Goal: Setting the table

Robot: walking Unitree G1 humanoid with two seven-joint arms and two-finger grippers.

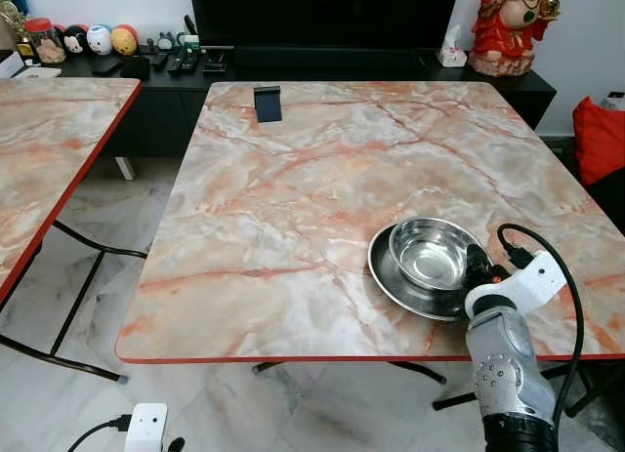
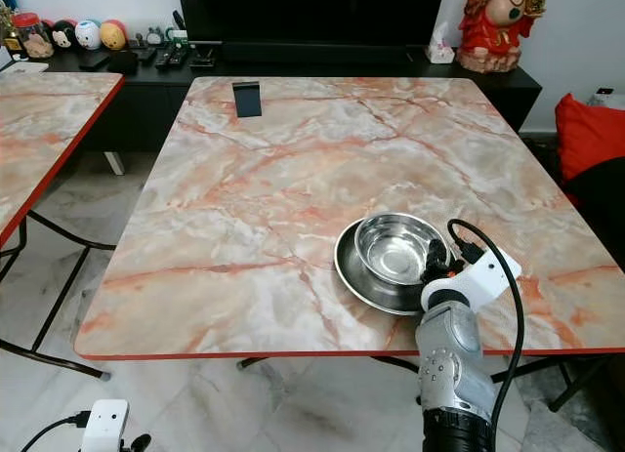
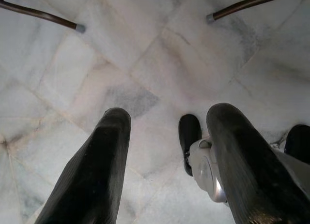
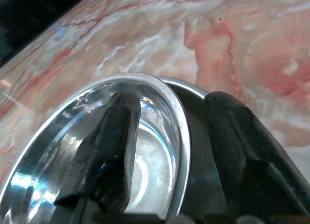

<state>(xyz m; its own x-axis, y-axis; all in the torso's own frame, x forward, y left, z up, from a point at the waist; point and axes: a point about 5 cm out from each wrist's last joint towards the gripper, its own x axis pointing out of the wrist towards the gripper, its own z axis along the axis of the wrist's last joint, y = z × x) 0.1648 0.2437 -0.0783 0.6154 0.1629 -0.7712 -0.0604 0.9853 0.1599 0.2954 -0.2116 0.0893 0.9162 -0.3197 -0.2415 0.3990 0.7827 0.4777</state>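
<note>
Right wrist view: right gripper [image 4: 169, 137] jaws straddle the shiny steel bowl's [image 4: 72, 137] rim, loosely spread.

1. The table [image 1: 293, 208] is pink-and-cream marble pattern with orange-red veins and a red edge.
2. The second table [image 1: 49, 149] at left has the same pattern and red edge.
3. The bowl [image 1: 430, 252] and plate [image 1: 391, 276] are shiny silver steel.
4. The right arm [image 1: 508, 374] is silver with a white wrist and a black cable.
5. The floor [image 3: 145, 54] is white-grey marble tile.
6. The stand [image 1: 267, 102] at the far edge is dark blue-black.
7. The cabinet [image 1: 156, 110] is black.
8. The statue [image 1: 508, 27] at far right is red and gold.
9. The cushion [image 1: 598, 140] at right is red.
</note>
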